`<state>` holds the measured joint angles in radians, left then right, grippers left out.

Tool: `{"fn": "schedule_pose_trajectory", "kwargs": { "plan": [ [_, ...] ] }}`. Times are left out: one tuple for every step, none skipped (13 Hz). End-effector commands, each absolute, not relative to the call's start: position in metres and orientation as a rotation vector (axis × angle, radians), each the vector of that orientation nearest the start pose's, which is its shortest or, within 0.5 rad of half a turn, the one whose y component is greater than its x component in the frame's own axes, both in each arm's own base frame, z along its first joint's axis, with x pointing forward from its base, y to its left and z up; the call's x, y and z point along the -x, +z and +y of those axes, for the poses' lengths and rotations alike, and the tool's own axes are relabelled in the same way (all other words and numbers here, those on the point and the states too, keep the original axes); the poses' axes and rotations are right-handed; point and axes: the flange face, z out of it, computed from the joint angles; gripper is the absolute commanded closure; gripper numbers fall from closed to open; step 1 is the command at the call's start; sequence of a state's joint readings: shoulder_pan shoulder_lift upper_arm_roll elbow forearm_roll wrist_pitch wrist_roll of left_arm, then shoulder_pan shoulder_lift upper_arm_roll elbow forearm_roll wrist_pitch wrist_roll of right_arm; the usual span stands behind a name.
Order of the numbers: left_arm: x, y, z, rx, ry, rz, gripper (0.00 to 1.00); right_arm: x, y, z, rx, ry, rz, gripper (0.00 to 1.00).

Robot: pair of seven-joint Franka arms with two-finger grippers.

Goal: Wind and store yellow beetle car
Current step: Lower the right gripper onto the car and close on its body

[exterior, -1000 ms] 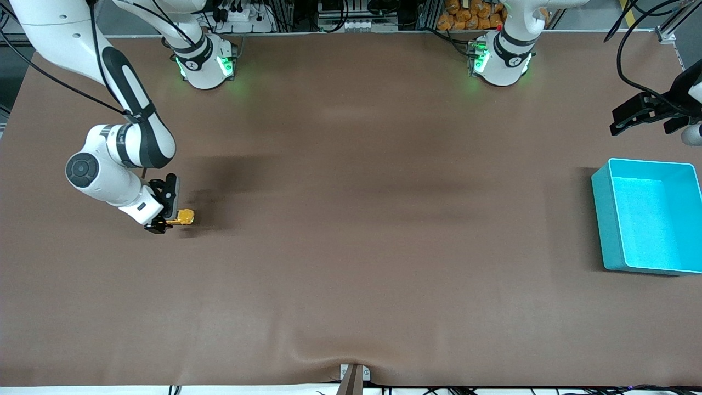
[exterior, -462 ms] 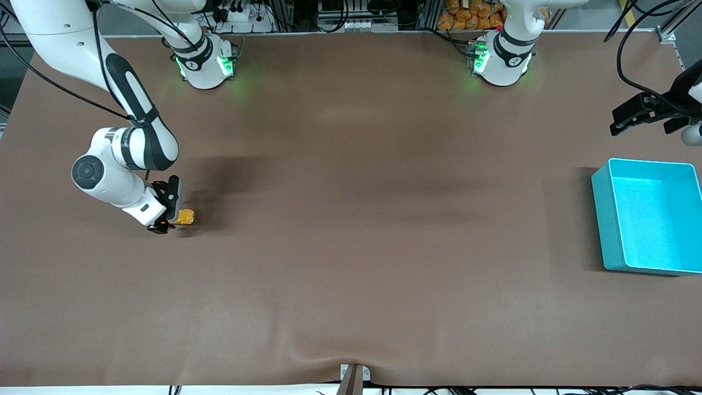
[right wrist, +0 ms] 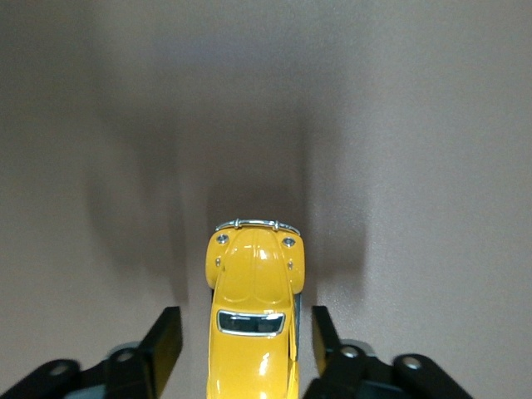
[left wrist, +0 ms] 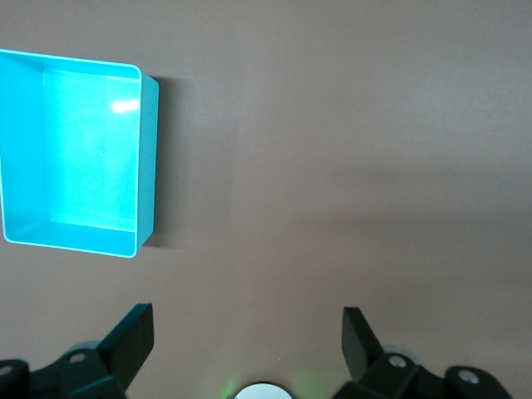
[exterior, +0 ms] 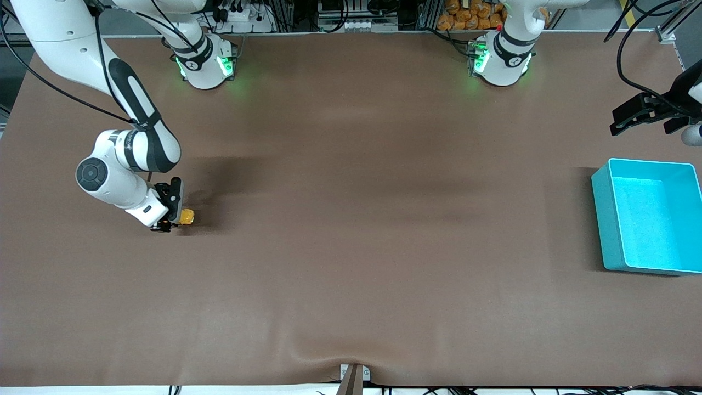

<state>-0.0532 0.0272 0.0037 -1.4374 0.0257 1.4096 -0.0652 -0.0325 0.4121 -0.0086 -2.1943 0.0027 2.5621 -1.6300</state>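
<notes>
The yellow beetle car (exterior: 188,218) stands on the brown table toward the right arm's end. My right gripper (exterior: 171,216) is low at the table and open, with the car between its fingers. In the right wrist view the car (right wrist: 253,283) points away from the wrist, and a gap shows between it and each finger (right wrist: 166,337). My left gripper (exterior: 647,123) is open and empty, and waits above the table beside the turquoise bin (exterior: 601,219). The left wrist view shows its open gripper (left wrist: 247,324) and the empty bin (left wrist: 148,166).
The brown cloth has a ridge (exterior: 329,351) near the table's front edge. Both arm bases (exterior: 205,63) stand along the table's edge farthest from the front camera. The bin sits at the left arm's end of the table.
My right gripper has come down over the car, so its fingers now reach farther down the car's sides. The car and the left arm have not moved.
</notes>
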Motion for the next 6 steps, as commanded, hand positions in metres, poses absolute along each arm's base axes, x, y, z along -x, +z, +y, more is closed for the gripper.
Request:
{"fn": "schedule_pose_trajectory", "kwargs": {
  "plan": [
    [-0.5402, 0.661, -0.0245, 3.12, 0.079, -0.061, 0.0, -0.5506, 0.1899, -0.0231, -2.233, -0.039, 2.255, 0.74],
    [-0.5407, 0.6602, -0.0246, 3.119, 0.082, -0.063, 0.0, -0.5502, 0.1896, -0.0239, -2.234, -0.043, 2.256, 0.81],
    [-0.5412, 0.6593, -0.0246, 3.119, 0.084, -0.063, 0.0, -0.5501, 0.1895, -0.0239, -2.231, -0.044, 2.26, 0.87],
    [-0.5412, 0.6593, -0.0238, 3.119, 0.084, -0.066, 0.0, -0.5501, 0.1895, -0.0239, -2.223, -0.044, 2.269, 0.97],
    [-0.5407, 0.6602, -0.0237, 3.119, 0.082, -0.066, 0.0, -0.55, 0.1895, -0.0247, -2.221, -0.045, 2.27, 1.0],
    [-0.5408, 0.6595, -0.0229, 3.119, 0.084, -0.068, 0.0, -0.5502, 0.1896, -0.0256, -2.223, -0.044, 2.266, 1.0]
  ]
}}
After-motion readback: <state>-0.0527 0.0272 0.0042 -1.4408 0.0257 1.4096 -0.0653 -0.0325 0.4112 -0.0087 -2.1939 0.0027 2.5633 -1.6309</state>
